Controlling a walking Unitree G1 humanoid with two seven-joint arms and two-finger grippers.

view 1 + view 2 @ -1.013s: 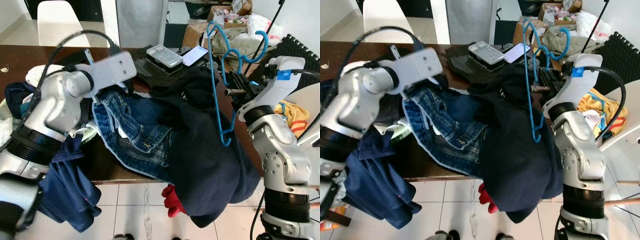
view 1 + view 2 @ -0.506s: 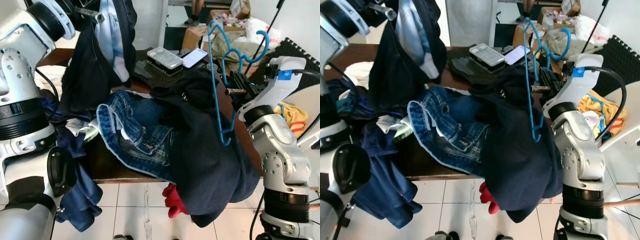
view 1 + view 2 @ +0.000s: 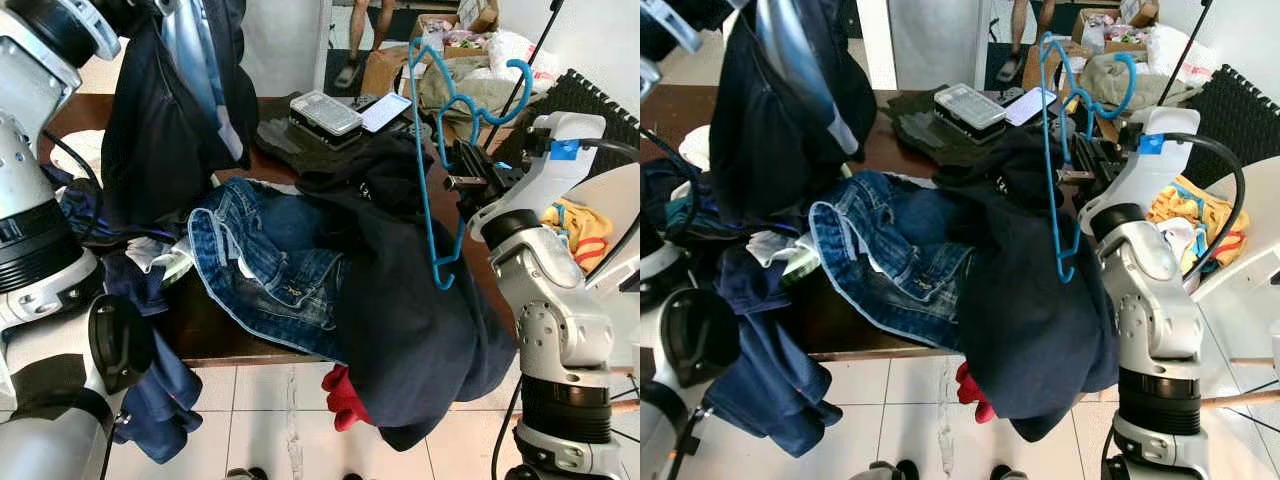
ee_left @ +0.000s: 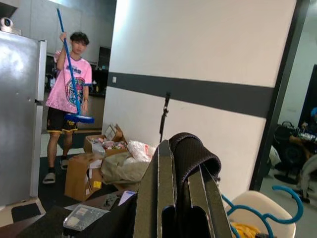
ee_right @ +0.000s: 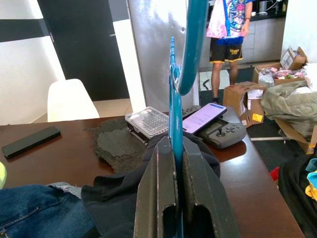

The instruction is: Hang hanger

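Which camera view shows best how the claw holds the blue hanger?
The right wrist view: the right claw is shut on the blue hanger. The eye views show the whole hanger upright, over the dark clothes. The left wrist view shows a hook end.

left end effector (image 4: 178, 208) out of the eye views, holding up dark garment (image 3: 165, 130), table (image 3: 90, 110) mostly covered

Your robot's arms are silver-grey, built of rounded shells joined by ribbed black rings. The right arm (image 3: 545, 260) carries a small blue tag near the wrist, and a thick black cable (image 3: 1228, 200) loops out from it. The left arm (image 3: 40, 250) has a black disc at one joint and thin black cable alongside. The fingers (image 5: 166, 198) are long, flat and black.
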